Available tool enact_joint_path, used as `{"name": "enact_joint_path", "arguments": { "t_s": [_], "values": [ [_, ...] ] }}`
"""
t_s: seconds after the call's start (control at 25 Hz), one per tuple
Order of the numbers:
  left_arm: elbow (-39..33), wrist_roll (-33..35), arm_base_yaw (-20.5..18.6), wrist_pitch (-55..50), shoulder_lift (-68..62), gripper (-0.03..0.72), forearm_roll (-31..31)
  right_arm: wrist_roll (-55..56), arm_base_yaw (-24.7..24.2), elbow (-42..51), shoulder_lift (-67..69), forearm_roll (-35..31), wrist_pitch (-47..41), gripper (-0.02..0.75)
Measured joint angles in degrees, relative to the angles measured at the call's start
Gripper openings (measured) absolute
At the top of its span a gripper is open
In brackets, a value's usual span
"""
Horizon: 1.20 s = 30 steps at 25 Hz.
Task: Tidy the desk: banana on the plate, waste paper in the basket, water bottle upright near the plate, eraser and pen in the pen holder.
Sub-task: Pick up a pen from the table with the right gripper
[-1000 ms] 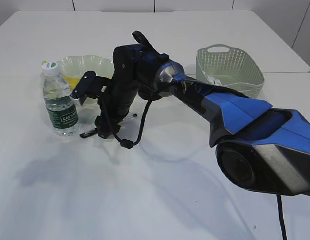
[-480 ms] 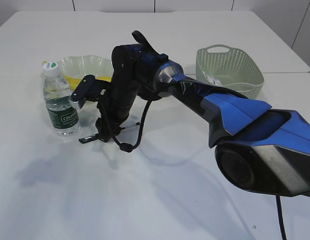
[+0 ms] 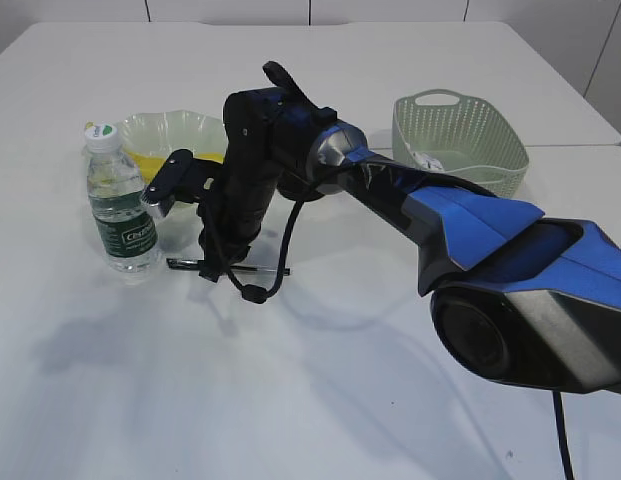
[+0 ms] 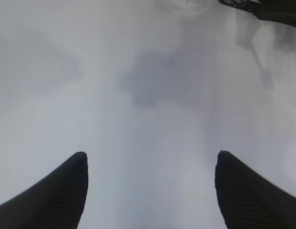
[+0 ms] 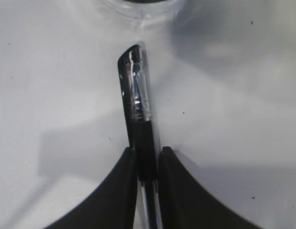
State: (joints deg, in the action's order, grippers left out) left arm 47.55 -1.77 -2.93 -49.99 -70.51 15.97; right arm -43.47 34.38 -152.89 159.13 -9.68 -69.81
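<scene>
One white desk, pale wall panels behind

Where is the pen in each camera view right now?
Exterior view: the pen lies level, low left of centre, under the right pincer.
Left wrist view: not in it.
Right wrist view: the pen runs up the centre, clamped by the pincer.
Shared landmark: the water bottle, top edge in the right wrist view.

White panelled wall, thin dark seams
</scene>
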Motion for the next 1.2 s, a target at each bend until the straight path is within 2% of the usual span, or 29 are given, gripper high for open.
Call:
{"name": "enact_joint_path", "arguments": {
  "t_s": [0.24, 1.2],
  "values": [
    [0.0, 0.0, 0.0, 0.0, 0.0, 0.591, 0.0, 2.2, 0.0, 0.0, 0.0, 0.14, 0.0, 0.05],
    [0.0, 0.0, 0.0, 0.0, 0.0, 0.591, 0.0, 2.74, 0.0, 0.0, 0.0, 0.27, 0.0, 0.047]
  ]
}}
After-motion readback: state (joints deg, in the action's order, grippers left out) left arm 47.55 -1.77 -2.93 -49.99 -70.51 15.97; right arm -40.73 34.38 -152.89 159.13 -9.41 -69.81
